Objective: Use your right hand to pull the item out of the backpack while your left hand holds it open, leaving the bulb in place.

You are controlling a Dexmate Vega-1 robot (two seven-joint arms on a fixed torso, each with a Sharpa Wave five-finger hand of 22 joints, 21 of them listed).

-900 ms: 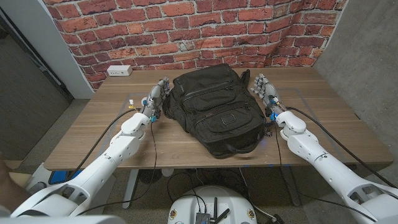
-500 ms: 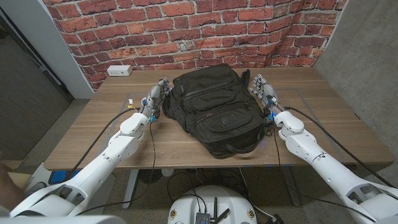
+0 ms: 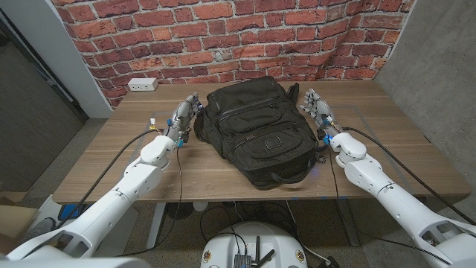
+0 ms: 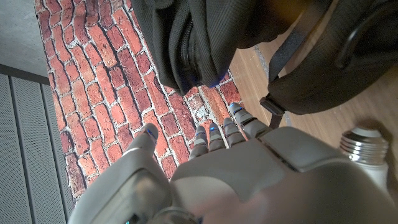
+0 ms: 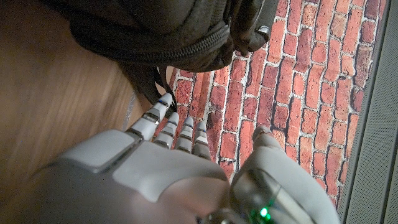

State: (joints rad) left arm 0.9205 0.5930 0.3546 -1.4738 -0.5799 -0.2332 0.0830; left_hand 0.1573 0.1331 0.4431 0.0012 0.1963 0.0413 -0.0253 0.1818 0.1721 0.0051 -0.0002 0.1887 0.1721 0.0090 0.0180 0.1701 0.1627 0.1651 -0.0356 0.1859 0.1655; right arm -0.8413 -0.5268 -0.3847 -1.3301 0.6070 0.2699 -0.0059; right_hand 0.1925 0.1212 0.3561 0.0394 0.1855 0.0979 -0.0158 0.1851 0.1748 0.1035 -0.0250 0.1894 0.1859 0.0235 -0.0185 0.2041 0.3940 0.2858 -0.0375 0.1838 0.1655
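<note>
The left hand (image 3: 184,117) stood just beside the backpack's (image 3: 256,130) left side, fingers straight and apart, gripping nothing; whether it touched the fabric could not be told. The right hand (image 3: 317,109) stood close by the pack's opposite side near its top corner, fingers likewise extended, holding nothing. The black backpack lay in the middle of the table (image 3: 97,164), zipped pockets facing up. In the left wrist view a bulb (image 4: 367,146) with a screw base lay on the wood beside the hand, near a strap. A white power strip (image 3: 142,85) sat by the brick wall (image 3: 223,30).
</note>
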